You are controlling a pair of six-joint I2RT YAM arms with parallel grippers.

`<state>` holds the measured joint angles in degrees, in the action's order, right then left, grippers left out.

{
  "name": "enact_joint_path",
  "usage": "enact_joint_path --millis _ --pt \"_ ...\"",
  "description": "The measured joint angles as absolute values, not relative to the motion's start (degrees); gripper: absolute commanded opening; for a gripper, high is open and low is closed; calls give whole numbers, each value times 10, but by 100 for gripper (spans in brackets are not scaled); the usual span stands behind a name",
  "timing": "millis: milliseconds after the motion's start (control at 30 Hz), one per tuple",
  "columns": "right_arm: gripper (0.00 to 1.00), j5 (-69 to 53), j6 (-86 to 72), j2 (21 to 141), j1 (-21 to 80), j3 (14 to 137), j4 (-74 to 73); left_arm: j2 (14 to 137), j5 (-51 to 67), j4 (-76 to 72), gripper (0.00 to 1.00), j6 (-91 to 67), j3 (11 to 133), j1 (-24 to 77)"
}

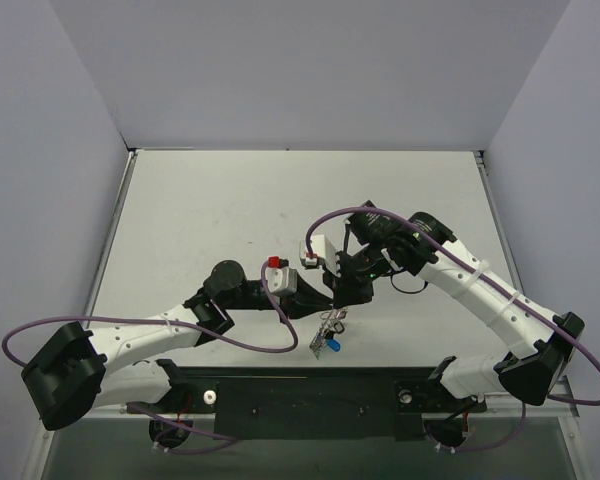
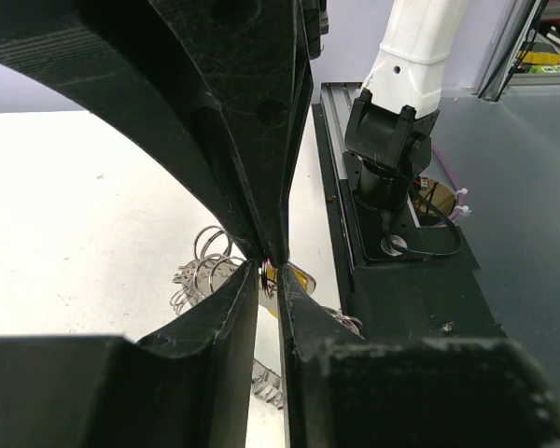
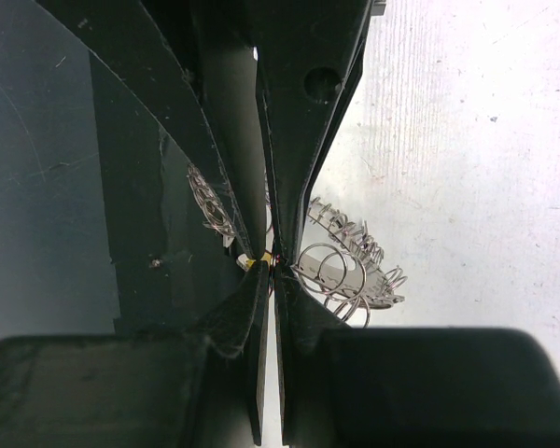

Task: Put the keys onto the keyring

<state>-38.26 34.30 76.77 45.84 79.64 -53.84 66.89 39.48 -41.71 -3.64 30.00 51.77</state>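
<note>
Top camera: high, rear, looking down on table [image 1: 230, 200]. Wrist cameras: very close, seemingly sharing keyring [image 2: 208, 266] coils.

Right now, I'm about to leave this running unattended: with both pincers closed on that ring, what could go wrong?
The left pincer and right pincer are shut almost tip to tip on the ring; pulling apart could bend it or tear it from one grip.
The yellow key sits right at the pinch and may pop free.
The blue key hangs near the table's near edge; a slip could drop it off.
</note>
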Motion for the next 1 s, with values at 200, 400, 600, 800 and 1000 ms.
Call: enact_joint_path --millis 200,400,600,800,1000 --pt "0 -380 343 768 458 796 -538 669 395 -415 25 -36 300 518" --pt "0 -380 341 768 458 796 -537 669 395 -405 23 -35 300 518" --pt "0 -381 338 768 458 796 -533 669 394 -397 20 -32 300 519" --pt "0 -384 334 768 458 796 -533 669 390 -395 0 -31 300 519" --pt "3 -384 330 768 458 796 -533 669 390 -395 0 -36 300 519"
